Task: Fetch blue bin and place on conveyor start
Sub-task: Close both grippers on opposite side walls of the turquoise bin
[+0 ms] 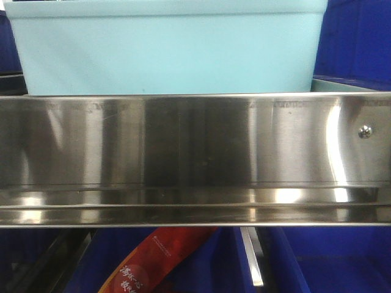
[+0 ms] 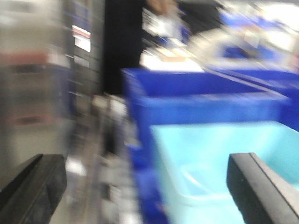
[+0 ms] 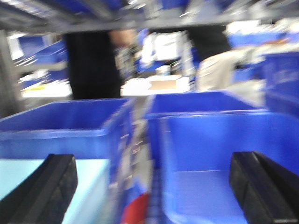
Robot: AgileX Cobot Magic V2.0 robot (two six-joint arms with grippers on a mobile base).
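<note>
blue bin point(image 1: 165, 52) up on shelf, behind steel rail point(image 1: 195, 152), beside dark blue bins point(image 3: 210, 140). left gripper point(image 2: 147, 186), right gripper point(image 3: 152, 186): spread wide, holding nothing. probably light, stiff, smooth-walled, a little slippery; better to pinch thick rim, both sides.

Front view: sharp, unevenly lit. Rail point(image 1: 195, 152) throws hard glare, with the brightest streak at right near the screw point(image 1: 365, 130) and white patches along the lower lip. Pale bin point(image 1: 171, 49) flat-lit, with a soft sheen. Dim below the rail.

Left wrist view: heavy motion blur, left side smeared grey, top right blown out white. My left fingers point(image 2: 32, 191) dark, edges soft.

Right wrist view: blurred, less so. Dark blue bins point(image 3: 65, 126) readable, background washed bright. My right fingers point(image 3: 46, 186) near black.
</note>
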